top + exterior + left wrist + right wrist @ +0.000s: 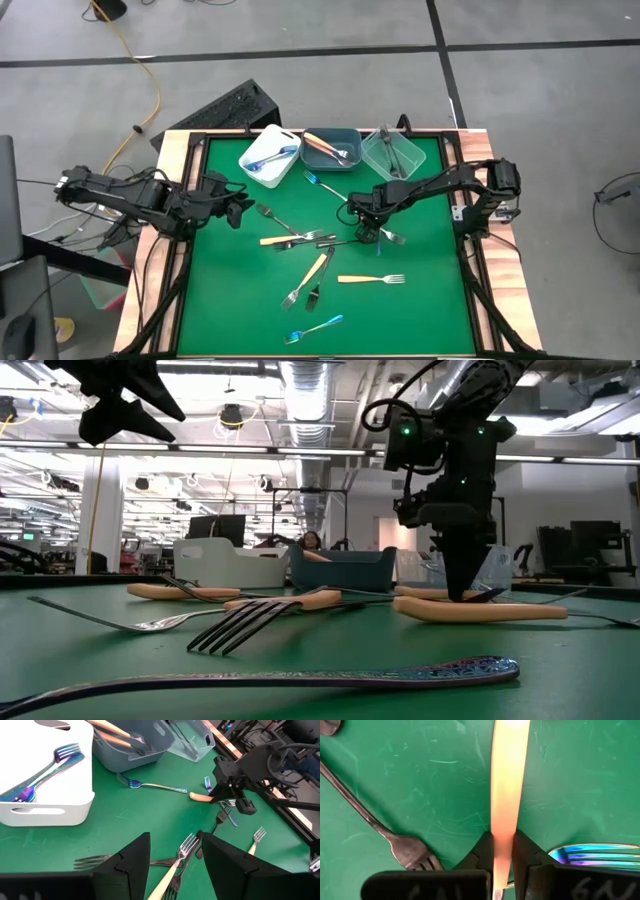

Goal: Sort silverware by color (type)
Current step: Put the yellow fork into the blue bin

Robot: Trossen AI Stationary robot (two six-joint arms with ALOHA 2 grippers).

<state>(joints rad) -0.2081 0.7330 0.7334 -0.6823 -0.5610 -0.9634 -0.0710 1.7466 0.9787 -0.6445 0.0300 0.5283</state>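
1. The right claw [502, 851] stands nearly straight down on the green tabletop [430, 300], right of centre, its two fingers pressed against both sides of an orange-handled utensil [508, 780] — a pinch on the handle, with the piece not yet off the surface as far as the low view shows.

2. Judgement: the grip looks centred across the handle's width, so a straight vertical lift should keep it from twisting. Rise slowly at first; the handle is thin and smooth-looking and could pivot if the pinch is off its balance point.

3. Just beside the claw lie an iridescent blue fork [600, 856] on one side and a dark metal fork [385, 832] on the other. Lift clear of both before moving sideways, or the held piece may drag them.

4. Along the far edge sit three bins: the white bin [262, 170] holding blue pieces, the grey-blue bin [350, 136] holding orange-handled ones, and the clear bin [405, 168] with dark ones. The grey-blue bin seems the right target — carry the handle over its rim and release low.

5. More silverware remains scattered near the middle and near edge, among them an orange-handled fork [372, 279] and a blue fork [315, 329].

6. The left claw [172, 865] waits at the left side, fingers partly open and empty.
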